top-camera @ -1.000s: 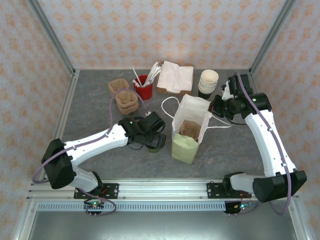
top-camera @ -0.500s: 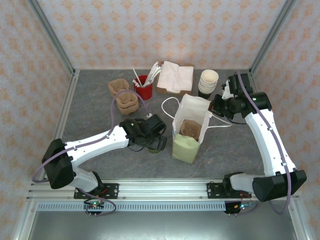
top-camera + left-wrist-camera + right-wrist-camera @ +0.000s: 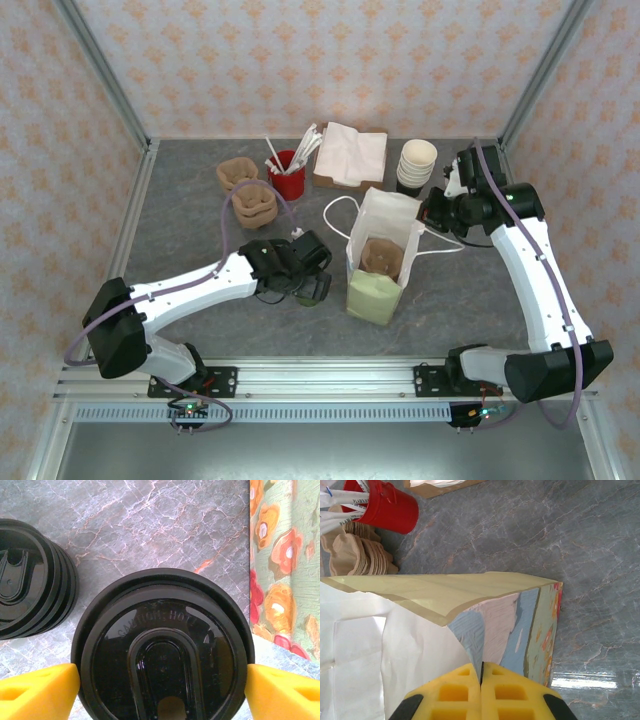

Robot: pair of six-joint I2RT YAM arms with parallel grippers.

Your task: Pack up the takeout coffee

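Left wrist view, takeout coffee (image 3: 162, 680), black lid (image 3: 150, 617) embossed "CAUTION HOT"

- The overhead camera hangs high behind both arm bases, looking down and forward over the whole tabletop (image 3: 180, 200), far enough back to catch both arms.
- The left wrist camera stares straight down past the left jaws, very near, onto the takeout coffee (image 3: 162, 650) between them, with the paper bag (image 3: 285, 565) just right of the jaws.
- The right wrist camera looks out over the right jaws, close on that bag's edge pinched there.
- All three share the bag and the grey stone around it.
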